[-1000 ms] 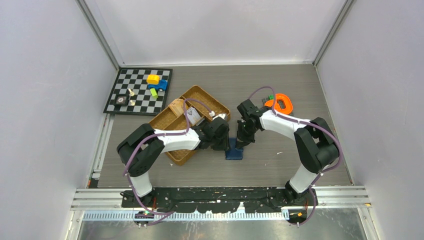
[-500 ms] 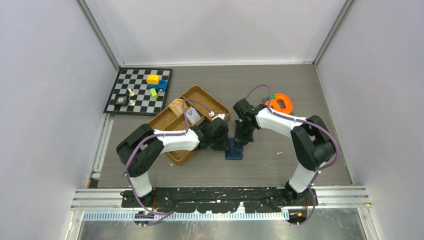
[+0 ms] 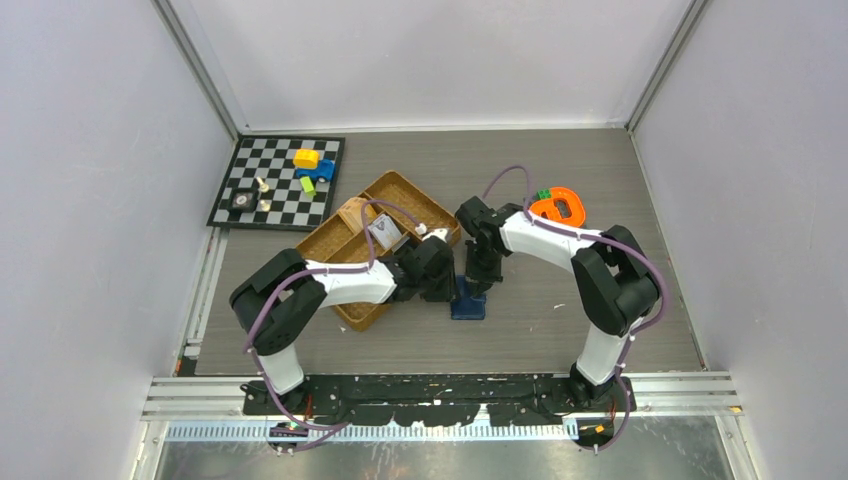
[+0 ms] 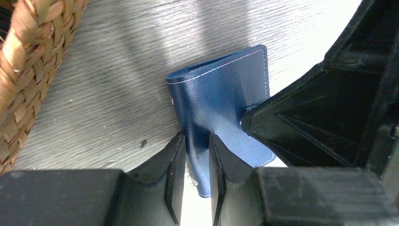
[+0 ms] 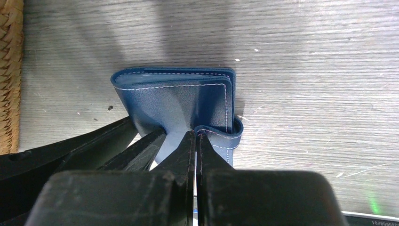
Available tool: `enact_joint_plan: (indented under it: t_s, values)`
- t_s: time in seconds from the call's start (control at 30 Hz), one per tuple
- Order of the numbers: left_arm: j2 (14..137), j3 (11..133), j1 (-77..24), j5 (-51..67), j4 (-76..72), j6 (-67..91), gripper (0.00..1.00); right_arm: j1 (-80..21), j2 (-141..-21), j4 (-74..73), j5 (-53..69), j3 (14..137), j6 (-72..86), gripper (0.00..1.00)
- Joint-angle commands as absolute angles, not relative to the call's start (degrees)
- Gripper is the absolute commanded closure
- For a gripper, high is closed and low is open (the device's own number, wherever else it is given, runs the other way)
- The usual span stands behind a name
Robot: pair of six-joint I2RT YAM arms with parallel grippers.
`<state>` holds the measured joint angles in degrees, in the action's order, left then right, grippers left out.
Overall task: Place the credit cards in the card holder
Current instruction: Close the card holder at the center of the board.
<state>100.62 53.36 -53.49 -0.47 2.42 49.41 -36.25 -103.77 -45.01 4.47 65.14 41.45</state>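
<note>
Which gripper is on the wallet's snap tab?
The right gripper: jaws shut on the snap tab at the edge of the card holder. The left gripper instead pinches a raised fold of the cover.

the card holder [image 5: 174, 96] looks like smooth stitched leather, the tray [image 4: 28, 70] rough woven fibre, the table [image 5: 306, 70] matt wood-grain.

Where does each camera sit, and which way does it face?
Top external: above and behind the bases, looking down on the table; both arms show.
Left wrist: on the left arm, facing down; the left gripper pinches the card holder.
Right wrist: on the right arm, facing down; the right gripper is shut at the snap tab.
Shared: both wrist views show the card holder and the woven tray.
</note>
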Motion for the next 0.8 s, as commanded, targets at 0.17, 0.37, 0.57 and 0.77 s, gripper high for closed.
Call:
enact_joint_plan:
  t_s: [0.17, 0.37, 0.57, 0.77]
  values:
    - [103.37, 48.48, -54.23, 2.17, 1.85, 50.02, 0.78, -40.35, -120.44, -27.49, -4.95, 59.77, 46.49, 0.99]
    - [102.30, 48.31, -54.23, 0.93, 2.99, 50.02, 0.78, -41.04, -113.58, -29.64, -3.71, 58.81, 46.10, 0.99]
    - [101.99, 48.53, -54.23, 0.43, 3.34, 50.01, 0.78, -41.07, -100.72, -36.04, -2.76, 58.27, 44.46, 0.99]
    - [102.47, 48.87, -54.23, 0.44, 3.69, 49.92, 0.78, -41.09, -94.43, -40.17, -3.71, 58.86, 43.68, 0.82]
